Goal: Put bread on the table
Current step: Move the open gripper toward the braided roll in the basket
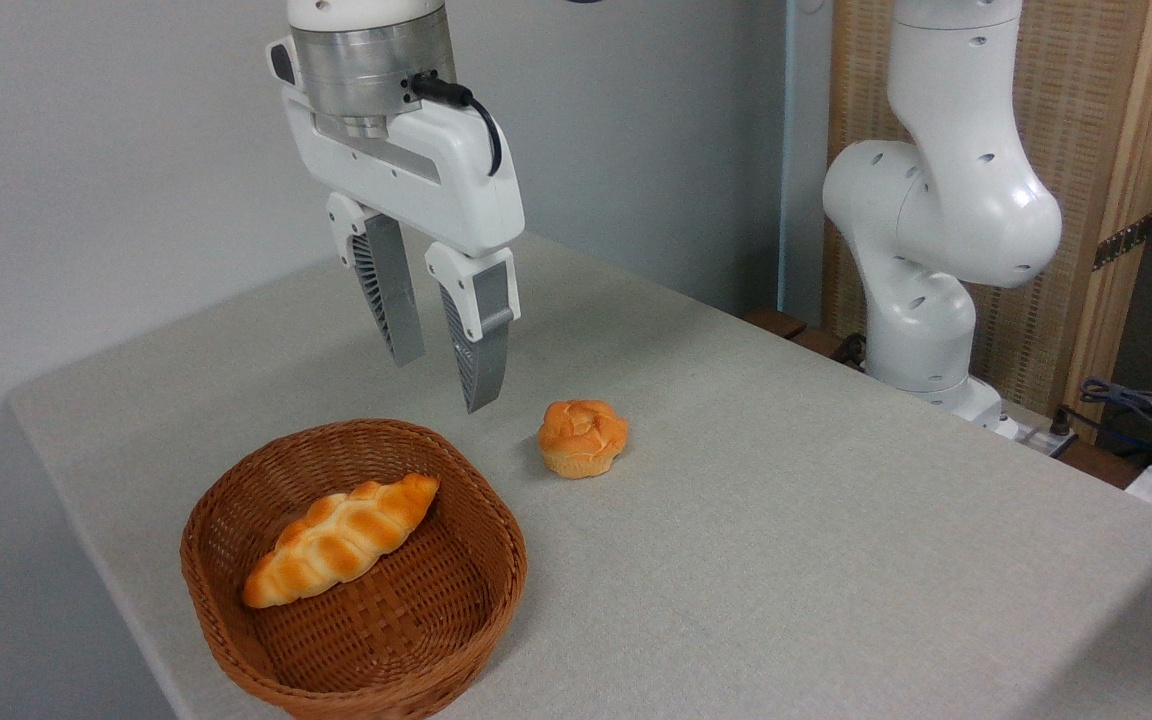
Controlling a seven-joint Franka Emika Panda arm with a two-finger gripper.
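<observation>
One loaf, bread, lies in basket near table front-left corner; gripper hovers above, fully open, empty. Advise centring over loaf middle, closing across its width.

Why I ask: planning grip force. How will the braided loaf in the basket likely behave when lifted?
The bread looks glossy, so possibly slippery. Being long, it may tilt if pinched off-centre. It leans on the basket wall, so it could shift when touched.

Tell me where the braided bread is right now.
The bread lies inside the wicker basket at the lower left of the camera view, below the open, empty gripper, with the small round bun on the table to its right.
</observation>
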